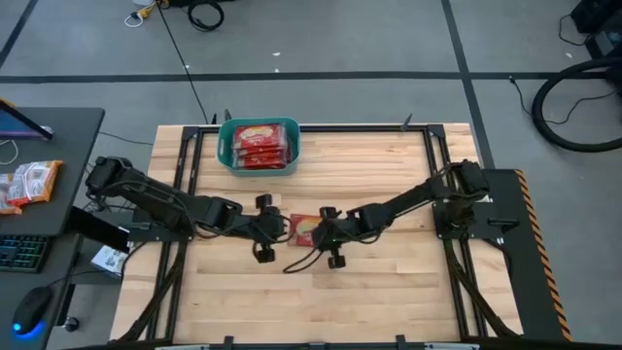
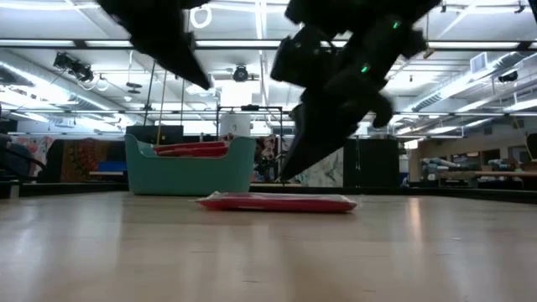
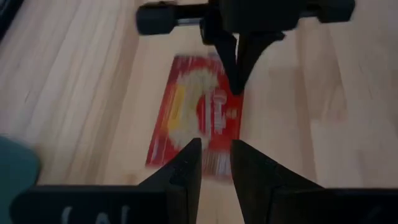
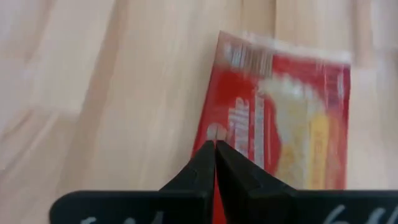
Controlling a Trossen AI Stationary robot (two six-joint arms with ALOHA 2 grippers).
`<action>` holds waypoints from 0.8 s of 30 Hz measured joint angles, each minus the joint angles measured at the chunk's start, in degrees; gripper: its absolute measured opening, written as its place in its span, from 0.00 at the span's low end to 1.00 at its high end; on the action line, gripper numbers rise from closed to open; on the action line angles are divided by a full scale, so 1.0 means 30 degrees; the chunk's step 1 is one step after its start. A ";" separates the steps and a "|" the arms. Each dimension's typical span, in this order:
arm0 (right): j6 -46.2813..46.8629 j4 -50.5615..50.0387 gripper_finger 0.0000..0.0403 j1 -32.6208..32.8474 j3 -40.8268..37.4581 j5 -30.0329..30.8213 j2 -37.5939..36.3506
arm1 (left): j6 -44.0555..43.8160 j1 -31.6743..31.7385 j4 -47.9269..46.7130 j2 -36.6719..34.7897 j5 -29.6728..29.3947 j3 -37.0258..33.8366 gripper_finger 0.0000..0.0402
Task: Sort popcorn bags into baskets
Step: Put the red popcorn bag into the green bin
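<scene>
While one popcorn bag (image 1: 302, 228) lies flat near the middle of the table (image 1: 389, 292), I bring both claws over it from opposite sides. My right gripper (image 4: 214, 152) has its fingers pressed together, their tips at the packet's edge, probably to pin or nudge it so it can be lifted. My left gripper (image 3: 216, 158) hovers with its fingers a little apart over the other end, ready to pinch. Several more packets already lie in the teal basket (image 1: 259, 145) at the table's far edge, left of centre.
</scene>
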 joint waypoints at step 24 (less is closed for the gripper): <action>0.2689 -0.2392 0.04 0.1864 -0.6607 0.7509 -1.1532 | 0.0554 0.0214 0.3736 0.9973 0.0044 0.4834 0.50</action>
